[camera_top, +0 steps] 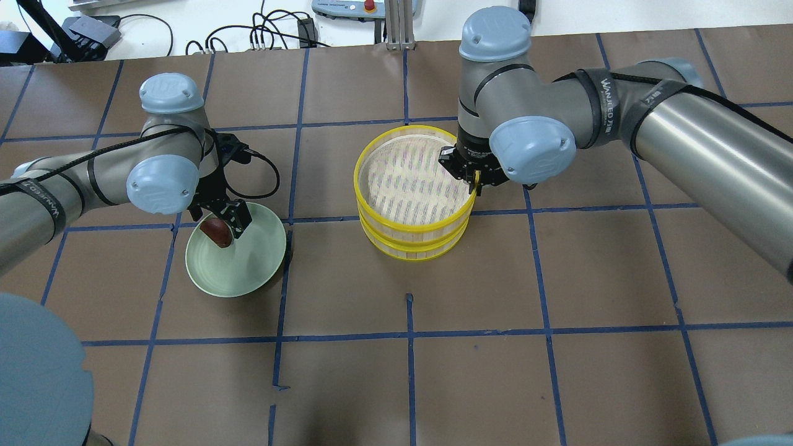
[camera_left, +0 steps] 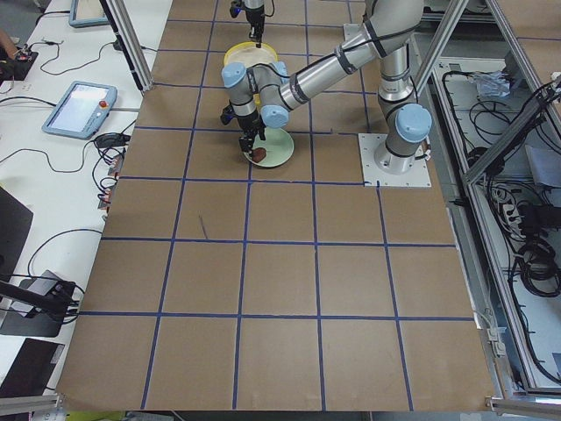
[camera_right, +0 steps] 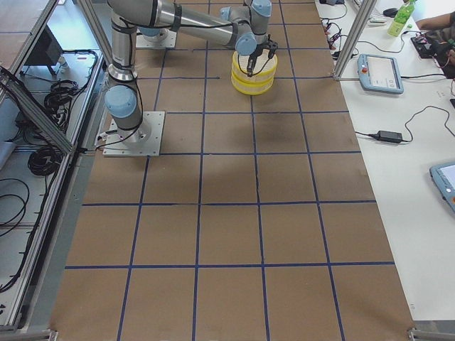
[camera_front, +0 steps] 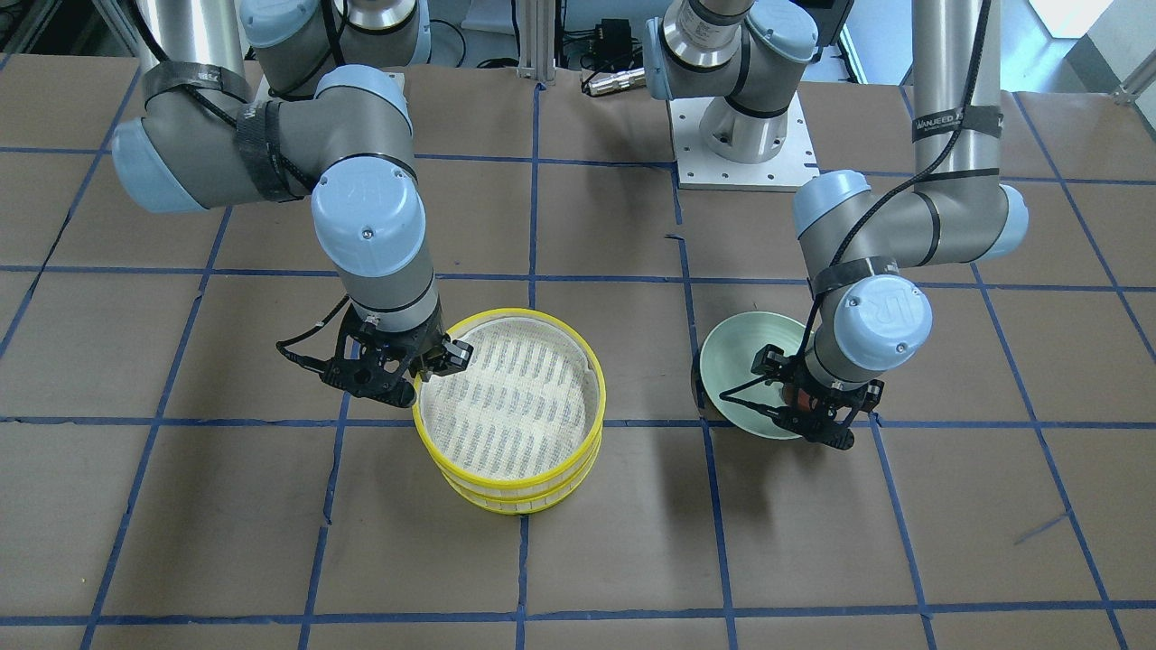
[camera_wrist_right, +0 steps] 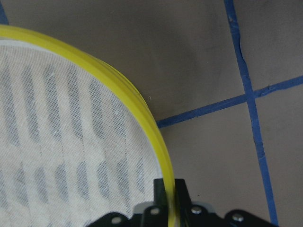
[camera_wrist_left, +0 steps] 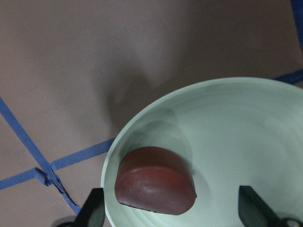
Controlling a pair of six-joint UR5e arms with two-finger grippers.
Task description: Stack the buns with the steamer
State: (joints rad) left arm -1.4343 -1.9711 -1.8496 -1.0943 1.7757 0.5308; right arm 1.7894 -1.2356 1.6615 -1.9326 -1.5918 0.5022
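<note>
The glossy reddish-brown bun [camera_wrist_left: 155, 182] is seen at the lower left of the left wrist view, lying on the pale green plate [camera_wrist_left: 246, 123] between the widely spread fingers of the left hand [camera_wrist_left: 173, 210], by which nothing is held. It is judged light, smooth and slippery, so a gentle pinch low across its middle is advised. The rim of the yellow steamer [camera_top: 412, 234], at the overhead view's centre, is pinched by the closed right hand [camera_wrist_right: 169, 191].

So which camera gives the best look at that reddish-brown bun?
The left wrist view: the bun is seen large and close, lying on the green plate. Overhead shows it small; exterior left, a speck; front-facing, the left arm mostly hides it; the others miss it.
</note>
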